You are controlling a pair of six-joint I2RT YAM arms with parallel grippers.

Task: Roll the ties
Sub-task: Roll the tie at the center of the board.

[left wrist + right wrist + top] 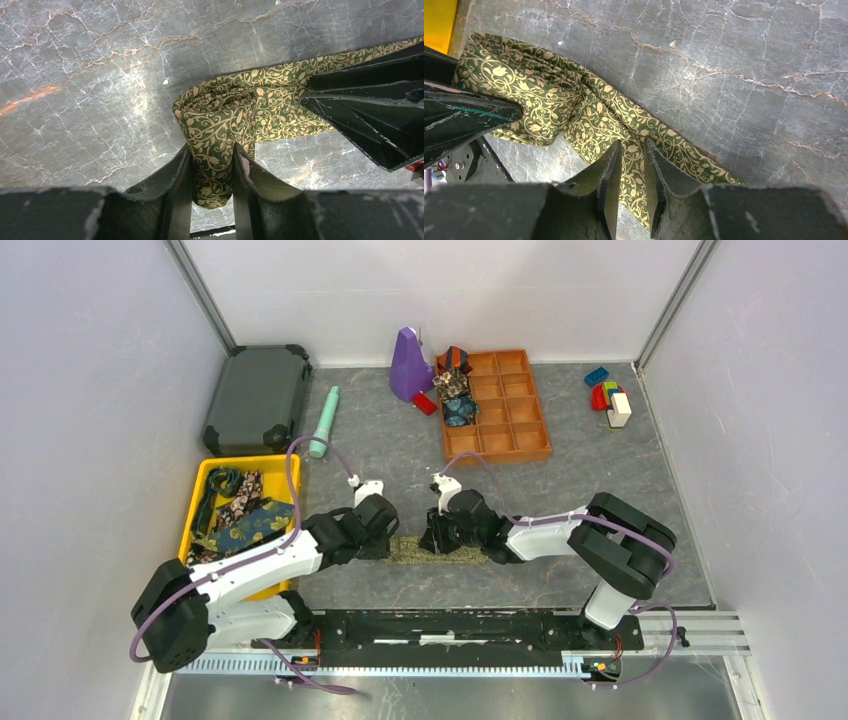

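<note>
Olive tie (pixel 412 549) — left end effector (pixel 212 150) grips folded end, right end effector (pixel 631 147) rests on strip; yellow bin (pixel 245 461) nearby.

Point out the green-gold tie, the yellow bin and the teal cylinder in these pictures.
green-gold tie (pixel 215 120): left wrist view, on its rolled end.
yellow bin (pixel 250 462): top external view, on its far rim.
teal cylinder (pixel 324 422): top external view, on the middle of its body.

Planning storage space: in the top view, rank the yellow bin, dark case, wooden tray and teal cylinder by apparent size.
1. yellow bin, largest
2. dark case and wooden tray look alike, so unranked
3. teal cylinder, smallest
</note>
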